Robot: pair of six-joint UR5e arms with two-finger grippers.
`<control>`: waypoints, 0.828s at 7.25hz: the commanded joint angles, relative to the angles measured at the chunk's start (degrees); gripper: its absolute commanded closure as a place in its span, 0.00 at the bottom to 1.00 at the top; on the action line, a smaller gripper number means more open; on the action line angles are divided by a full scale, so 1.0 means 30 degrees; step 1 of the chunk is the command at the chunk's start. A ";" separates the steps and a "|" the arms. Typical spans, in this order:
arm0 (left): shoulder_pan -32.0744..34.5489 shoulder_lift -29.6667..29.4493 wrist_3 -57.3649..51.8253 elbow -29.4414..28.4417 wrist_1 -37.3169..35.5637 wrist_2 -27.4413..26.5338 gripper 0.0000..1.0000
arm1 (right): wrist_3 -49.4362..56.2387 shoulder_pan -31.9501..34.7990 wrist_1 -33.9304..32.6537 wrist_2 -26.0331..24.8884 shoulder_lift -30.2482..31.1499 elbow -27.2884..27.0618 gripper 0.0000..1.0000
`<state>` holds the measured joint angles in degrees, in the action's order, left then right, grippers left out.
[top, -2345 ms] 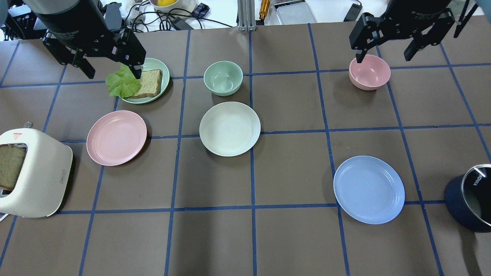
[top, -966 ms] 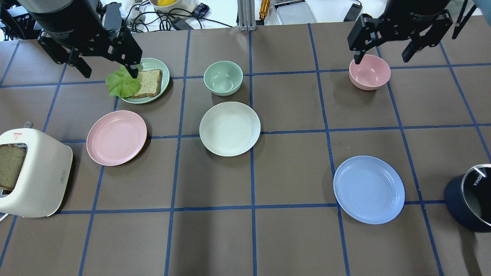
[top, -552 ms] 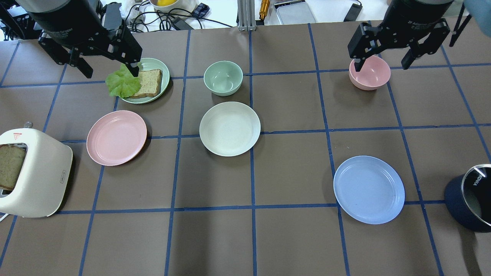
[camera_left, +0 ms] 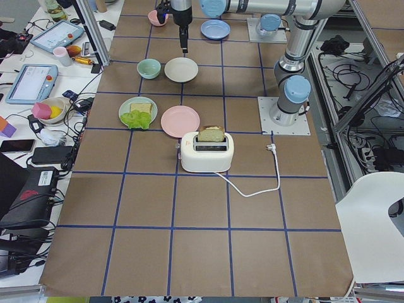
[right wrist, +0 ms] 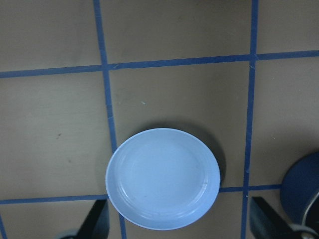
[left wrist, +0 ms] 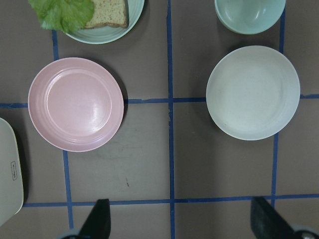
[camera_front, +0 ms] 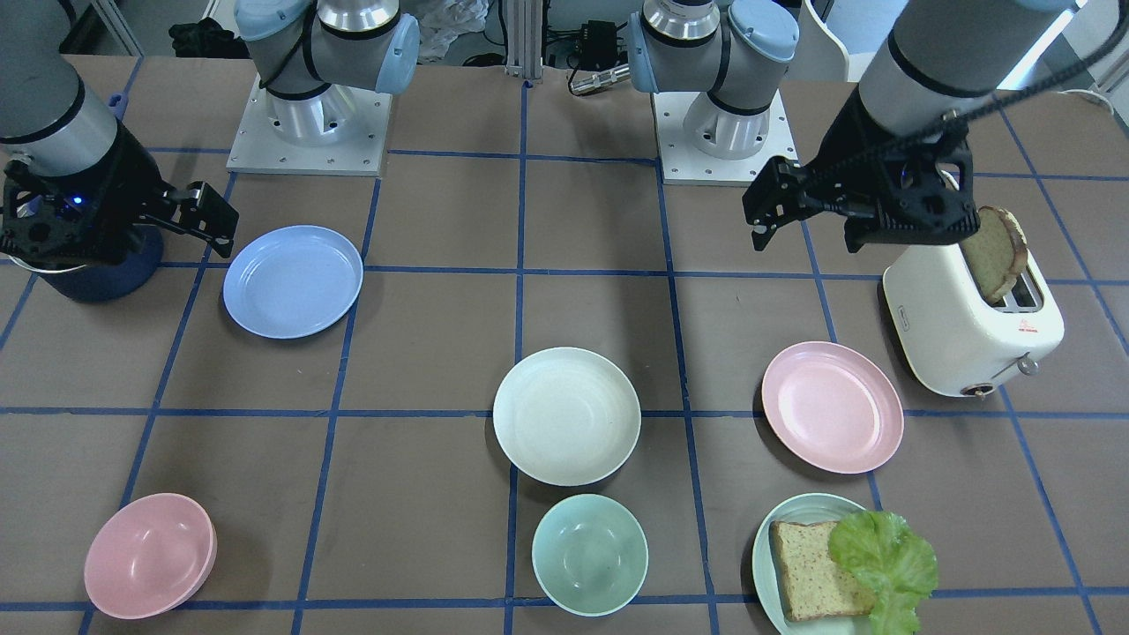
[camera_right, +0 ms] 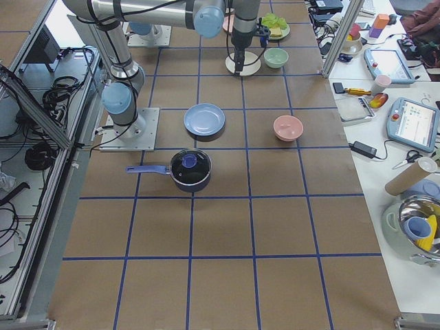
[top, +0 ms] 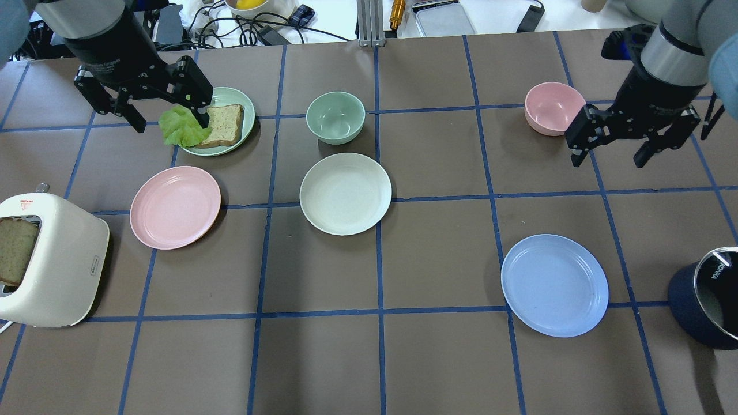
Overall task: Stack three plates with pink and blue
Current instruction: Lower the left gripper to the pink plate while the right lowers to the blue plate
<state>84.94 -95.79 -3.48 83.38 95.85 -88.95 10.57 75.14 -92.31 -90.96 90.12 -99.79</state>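
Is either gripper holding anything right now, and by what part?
Nothing is held. The left gripper and the right gripper are both open and empty.

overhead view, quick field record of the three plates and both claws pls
pink plate: lying flat, robot's left side, nothing on it
cream plate: lying flat, centre, nothing on it
blue plate: lying flat, robot's right side, nothing on it
stack: not started, all three plates apart
left claw: open, empty, raised
right claw: open, empty, raised
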 commanded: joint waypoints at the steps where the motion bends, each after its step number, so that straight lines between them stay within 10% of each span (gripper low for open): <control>1: -0.0715 -0.1956 -0.0970 0.2164 -0.3039 0.0001 0.00 | 0.1713 -0.2946 -0.2815 -0.0094 0.0281 -0.3604 0.00; 6: -0.0833 -0.5884 -0.2031 0.7013 -1.1061 -0.2426 0.08 | 0.1778 -0.4417 -0.8160 0.0751 0.0135 -0.9974 0.04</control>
<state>82.49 -110.45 -9.13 103.68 65.36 -94.92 15.83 63.64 -114.51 -90.33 90.71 -127.01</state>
